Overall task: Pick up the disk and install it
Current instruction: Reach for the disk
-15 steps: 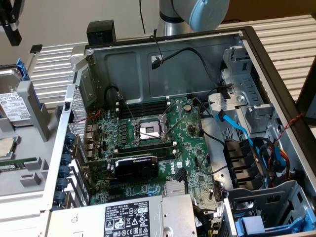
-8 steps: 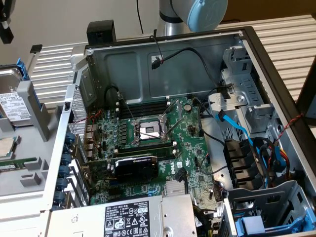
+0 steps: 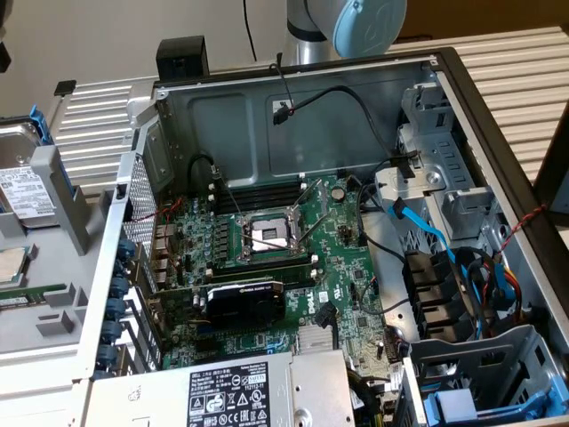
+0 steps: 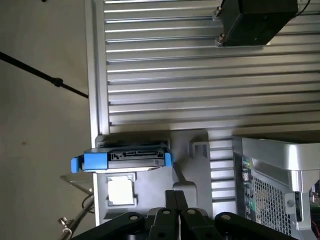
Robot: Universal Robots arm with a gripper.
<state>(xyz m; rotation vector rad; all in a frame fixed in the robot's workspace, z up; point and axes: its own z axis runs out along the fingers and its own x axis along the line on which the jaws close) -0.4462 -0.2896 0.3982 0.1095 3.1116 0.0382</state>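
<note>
The disk (image 3: 22, 182) is a silver drive with a white label in a blue frame, standing in a grey holder (image 3: 53, 294) at the exterior view's left, outside the computer case. In the wrist view the disk (image 4: 132, 157) shows edge-on, connector side towards the camera, with blue frame ends on both sides. My gripper (image 4: 176, 202) hovers a short way from it, not touching. Its two black fingers (image 4: 171, 200) are pressed together with nothing between them. The arm's grey and pale blue joint (image 3: 356, 27) rises behind the case.
The open computer case (image 3: 293, 222) takes up the middle, with motherboard, cables and metal drive bays (image 3: 444, 178) on the exterior view's right. Another blue carrier (image 3: 462, 405) sits in the lower-right bay. A square silver processor chip (image 4: 121, 190) lies beside the disk. A black box (image 4: 255, 20) stands on the slatted table (image 4: 200, 75).
</note>
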